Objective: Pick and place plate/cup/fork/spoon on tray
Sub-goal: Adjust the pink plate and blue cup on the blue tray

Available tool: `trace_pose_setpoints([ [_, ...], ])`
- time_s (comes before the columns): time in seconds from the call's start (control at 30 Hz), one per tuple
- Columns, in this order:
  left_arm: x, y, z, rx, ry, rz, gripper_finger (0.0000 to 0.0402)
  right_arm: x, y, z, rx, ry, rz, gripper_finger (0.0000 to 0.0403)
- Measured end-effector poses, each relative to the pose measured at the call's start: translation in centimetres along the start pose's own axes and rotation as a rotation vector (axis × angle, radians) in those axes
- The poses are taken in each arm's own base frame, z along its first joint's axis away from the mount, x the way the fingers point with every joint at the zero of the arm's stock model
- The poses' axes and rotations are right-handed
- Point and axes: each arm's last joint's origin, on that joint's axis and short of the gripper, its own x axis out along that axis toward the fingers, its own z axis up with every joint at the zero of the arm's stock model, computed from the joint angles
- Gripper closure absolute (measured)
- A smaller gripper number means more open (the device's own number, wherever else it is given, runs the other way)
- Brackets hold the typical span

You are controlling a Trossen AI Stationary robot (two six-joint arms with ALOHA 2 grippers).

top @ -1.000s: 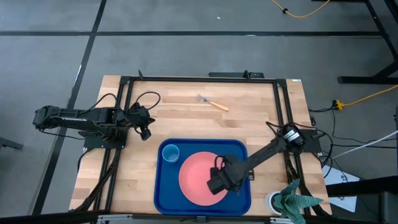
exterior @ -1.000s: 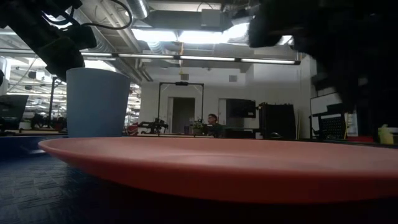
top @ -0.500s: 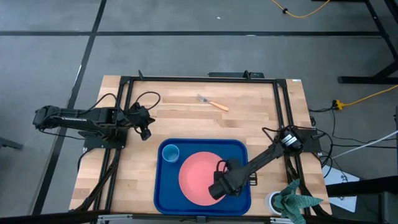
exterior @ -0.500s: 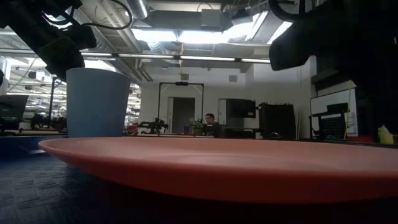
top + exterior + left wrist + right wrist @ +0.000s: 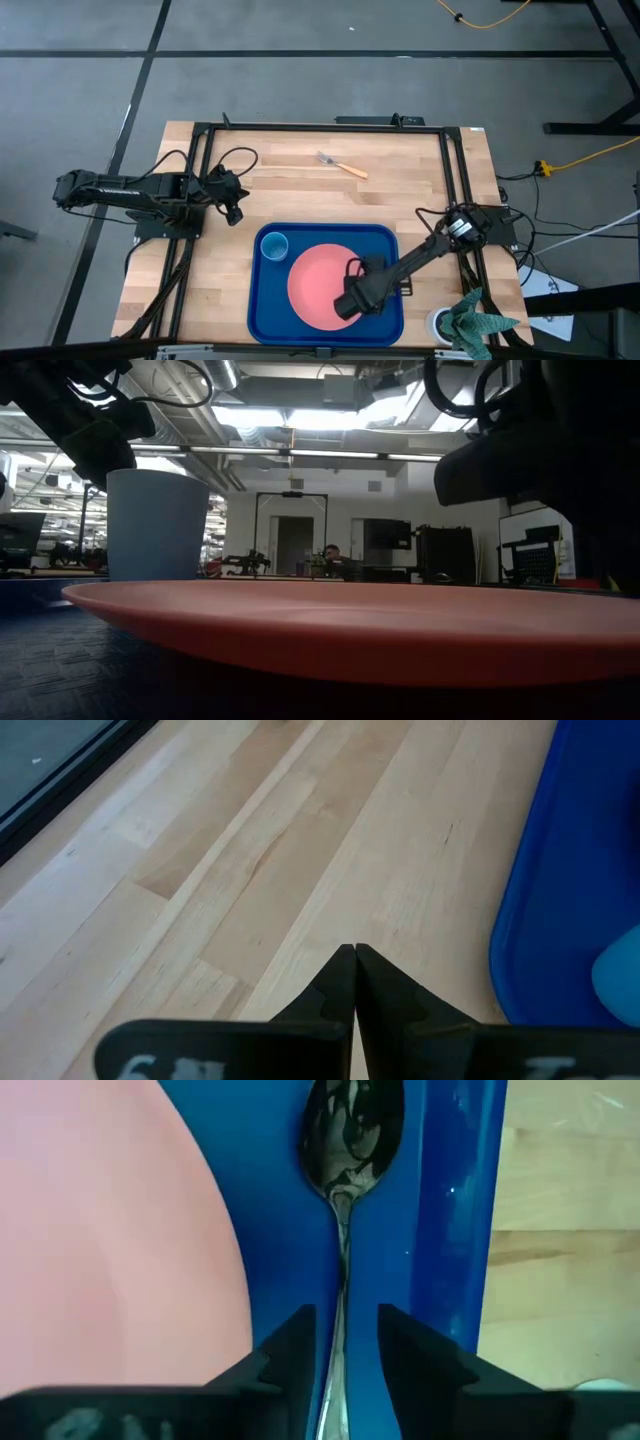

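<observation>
The dark spoon (image 5: 352,1130) lies in the dark-blue tray (image 5: 262,315), in the strip between the pink plate (image 5: 315,285) and the tray's right rim (image 5: 455,1230). My right gripper (image 5: 345,1350) is open and points down over the spoon's handle (image 5: 340,1295). One finger stands on each side of the handle, with blue tray showing in both gaps. In the high view this gripper (image 5: 350,300) hides the spoon. The light-blue cup (image 5: 274,245) stands in the tray's far left corner. The fork (image 5: 342,165) lies on the wood at the far side. My left gripper (image 5: 355,970) waits shut at the table's left.
A white container with a green plant (image 5: 470,320) stands at the near right corner, just outside the tray. A black frame (image 5: 320,128) runs around the table. Bare wood lies between the fork and the tray.
My right gripper has sunk toward the tray and drifted a little toward the table's near edge, above the plate's right side. Its fingers have kept the same gap. The plate, cup and fork have stayed where they were.
</observation>
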Motion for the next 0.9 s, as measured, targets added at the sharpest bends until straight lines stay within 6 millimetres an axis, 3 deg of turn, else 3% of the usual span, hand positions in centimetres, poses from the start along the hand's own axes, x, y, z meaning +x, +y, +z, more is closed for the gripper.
trace_pose_setpoints([
  [0.33, 0.0, 0.0, 0.0, 0.000, 0.000, 0.000, 0.0401, 0.0, 0.2, 0.0, -0.027, -0.004, 0.023, 0.0289],
  [0.9, 0.0, 0.0, 0.0, 0.000, 0.000, 0.000, 0.0401, 0.3, 2.5, 0.4, -0.118, 0.000, 0.184, 0.0289],
])
